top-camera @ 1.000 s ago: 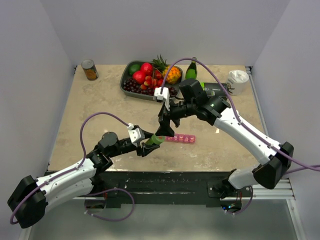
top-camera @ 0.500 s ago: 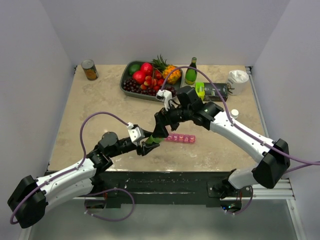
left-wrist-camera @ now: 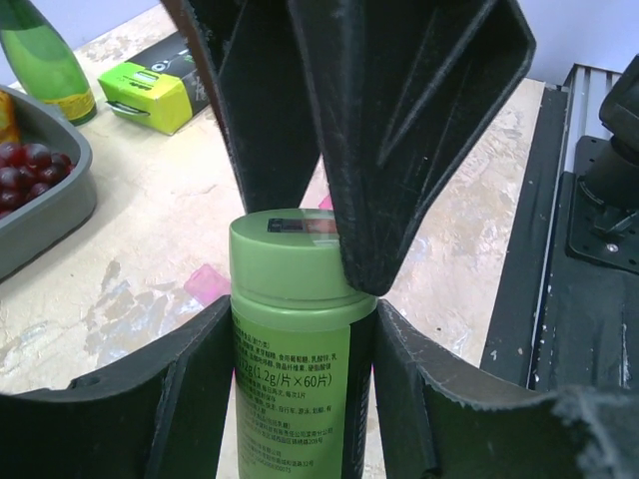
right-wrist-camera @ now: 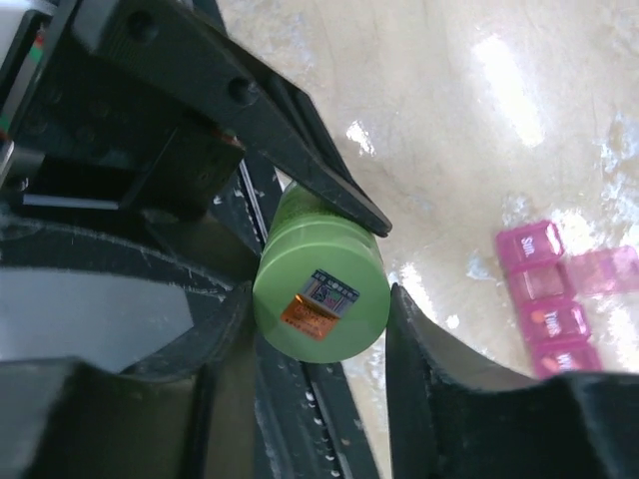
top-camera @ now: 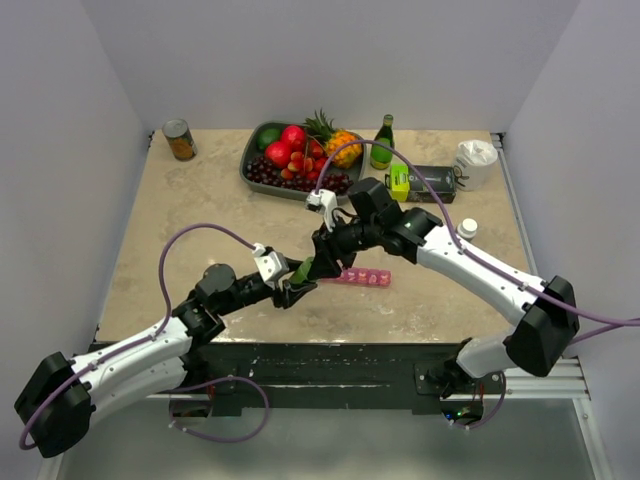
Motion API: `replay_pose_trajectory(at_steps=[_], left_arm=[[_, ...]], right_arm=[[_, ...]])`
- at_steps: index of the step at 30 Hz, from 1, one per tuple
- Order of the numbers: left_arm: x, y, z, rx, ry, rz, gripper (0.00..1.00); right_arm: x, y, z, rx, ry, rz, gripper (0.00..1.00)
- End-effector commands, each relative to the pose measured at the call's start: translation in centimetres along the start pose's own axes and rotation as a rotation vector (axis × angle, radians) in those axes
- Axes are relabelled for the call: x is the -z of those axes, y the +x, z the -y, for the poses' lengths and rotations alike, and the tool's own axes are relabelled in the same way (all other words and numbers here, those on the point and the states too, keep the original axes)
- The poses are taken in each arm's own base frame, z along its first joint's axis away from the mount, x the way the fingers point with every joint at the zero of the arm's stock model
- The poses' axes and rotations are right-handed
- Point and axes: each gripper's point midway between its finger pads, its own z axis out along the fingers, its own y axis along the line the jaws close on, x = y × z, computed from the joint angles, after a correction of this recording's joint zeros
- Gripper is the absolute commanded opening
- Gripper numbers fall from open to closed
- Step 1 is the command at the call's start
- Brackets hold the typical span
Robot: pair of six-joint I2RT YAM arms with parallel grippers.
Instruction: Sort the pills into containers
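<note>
You have the left gripper (top-camera: 292, 288) clamped on the body of a green bottle (left-wrist-camera: 290, 399), one finger pressed to each side of its label; the bottle stands above the table (top-camera: 180, 230), near its centre and towards the near edge. The right gripper (right-wrist-camera: 318, 304) meets it from the far side, and its fingers are closed against opposite sides of the bottle's green cap – the right wrist view shows both pads touching the rim. The cap is still seated on the bottle, with a small orange and blue sticker on top. The pink pill organizer (top-camera: 362, 277) lies flat on the table just right of the bottle, apart from both grippers, with its long axis running left to right. In the right wrist view its compartments carry printed day letters, and one paler flap sticks out beside the strip – whether that is an open lid cannot be told. A fruit tray (top-camera: 250, 172) sits at the far edge, well apart.
</note>
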Motion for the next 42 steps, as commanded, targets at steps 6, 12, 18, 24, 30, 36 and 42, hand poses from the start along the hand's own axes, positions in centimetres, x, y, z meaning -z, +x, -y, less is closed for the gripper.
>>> replay_pose_trajectory(at_steps=[6, 12, 18, 24, 30, 36, 42], left_arm=[[0.0, -3.1, 2.5, -0.181, 0.188, 0.021, 0.00], [-0.2, -2.9, 3.6, -0.171, 0.258, 0.009, 0.00], [-0.1, -3.4, 2.6, -0.138, 0.180, 0.052, 0.00], [0.3, -4.0, 1.9, -0.110, 0.115, 0.112, 0.00], [0.3, -4.3, 0.9, -0.090, 0.053, 0.131, 0.00], [0.6, -4.9, -1.1, -0.001, -0.084, 0.179, 0.00], [0.4, -4.1, -2.0, 0.030, -0.135, 0.183, 0.00]], right_arm=[[2.1, 1.4, -2.9, 0.856, -0.358, -0.136, 0.15], [2.0, -0.4, -1.0, 1.088, -0.281, -0.138, 0.39], [3.2, -2.4, -2.4, 0.961, -0.236, -0.076, 0.89], [7.3, -5.3, 0.5, 0.825, 0.027, 0.007, 0.99], [9.0, -6.9, 3.0, 0.350, 0.107, 0.190, 0.99], [5.9, -3.7, 0.4, 0.134, -0.152, 0.193, 0.93], [3.7, -4.8, 1.7, -0.102, -0.021, 0.219, 0.99]])
